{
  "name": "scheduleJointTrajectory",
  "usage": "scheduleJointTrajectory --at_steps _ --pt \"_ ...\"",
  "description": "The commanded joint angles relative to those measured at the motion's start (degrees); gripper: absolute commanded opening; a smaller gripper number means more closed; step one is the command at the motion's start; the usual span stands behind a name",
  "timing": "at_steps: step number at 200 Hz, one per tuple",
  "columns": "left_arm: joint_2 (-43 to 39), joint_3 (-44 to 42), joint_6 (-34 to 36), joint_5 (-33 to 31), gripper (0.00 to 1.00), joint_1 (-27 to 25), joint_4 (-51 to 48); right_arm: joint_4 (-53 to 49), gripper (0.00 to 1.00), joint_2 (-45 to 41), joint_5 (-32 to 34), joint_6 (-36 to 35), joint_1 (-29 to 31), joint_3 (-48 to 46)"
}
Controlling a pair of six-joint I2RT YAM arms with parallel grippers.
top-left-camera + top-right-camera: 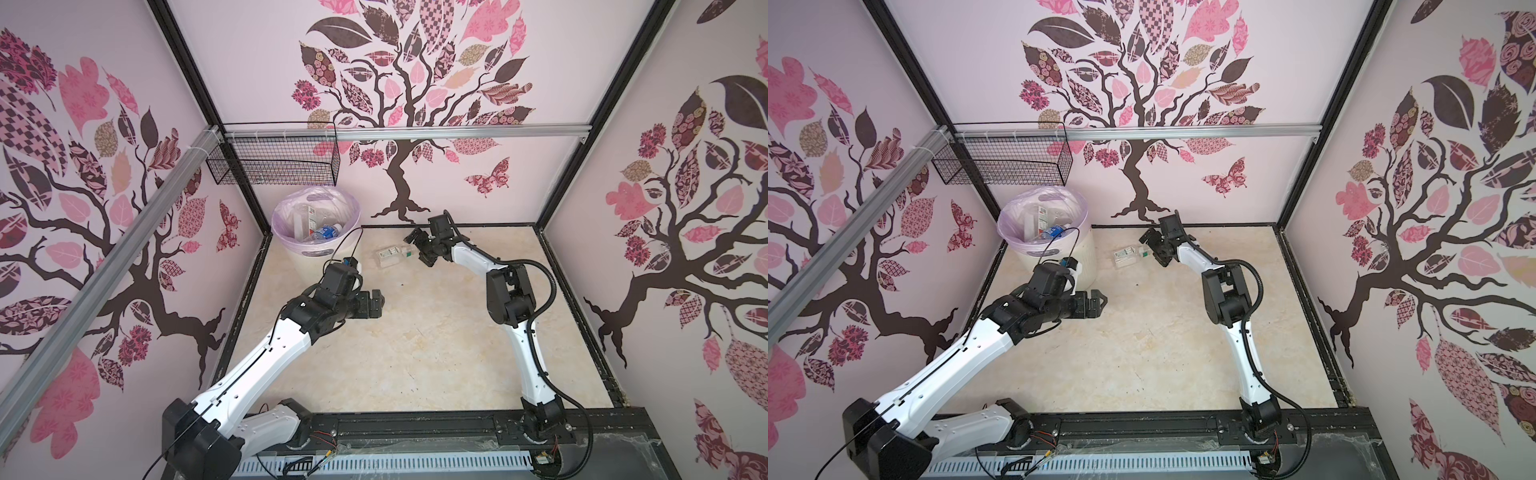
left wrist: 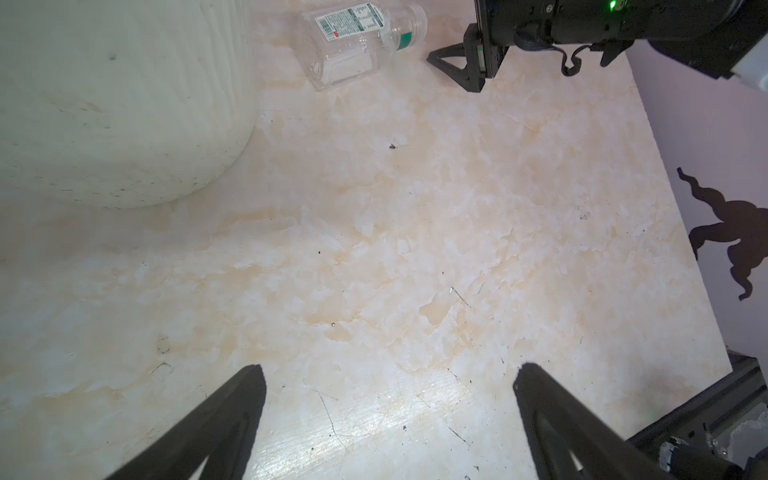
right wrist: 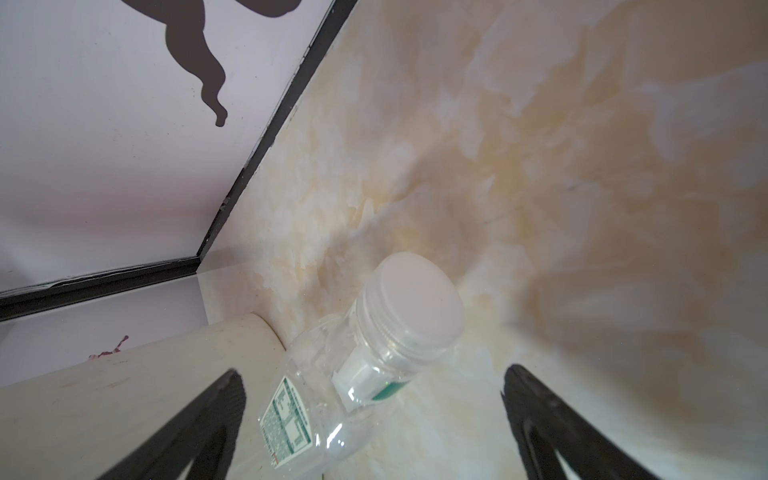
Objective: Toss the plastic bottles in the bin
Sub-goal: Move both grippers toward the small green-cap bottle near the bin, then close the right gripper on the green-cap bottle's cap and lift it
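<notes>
The marbled tabletop [image 1: 415, 353] bears the bin [image 1: 303, 264] in a corner and a clear bottle [image 1: 390, 256] lying nearby.

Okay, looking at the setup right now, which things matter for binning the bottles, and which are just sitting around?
Part of the job: the clear bottle lying on the table, the bin, the bottles already inside it, the open right pincer by that clear bottle, the open left pincer.

Just lying about: the black wire basket, hung higher up.
</notes>
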Motion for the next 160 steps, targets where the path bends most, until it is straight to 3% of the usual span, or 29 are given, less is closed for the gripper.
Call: scheduleJointTrajectory --at_steps 1,48,160 --pt "1.7 0.2 1.4 1.0 0.98 0.2 0.7 -2.4 1.0 3.2 -1.1 2.4 -0.3 2.2" --pt "2.6 0.3 0.7 0.5 0.98 0.2 0.8 -2.2 0.97 4.7 -0.4 3.3 -0.3 2.2" --pt "2.2 -0.7 0.8 -0.6 0.98 0.3 -0.3 -3.0 0.78 10.1 -0.4 9.2 0.1 6.3"
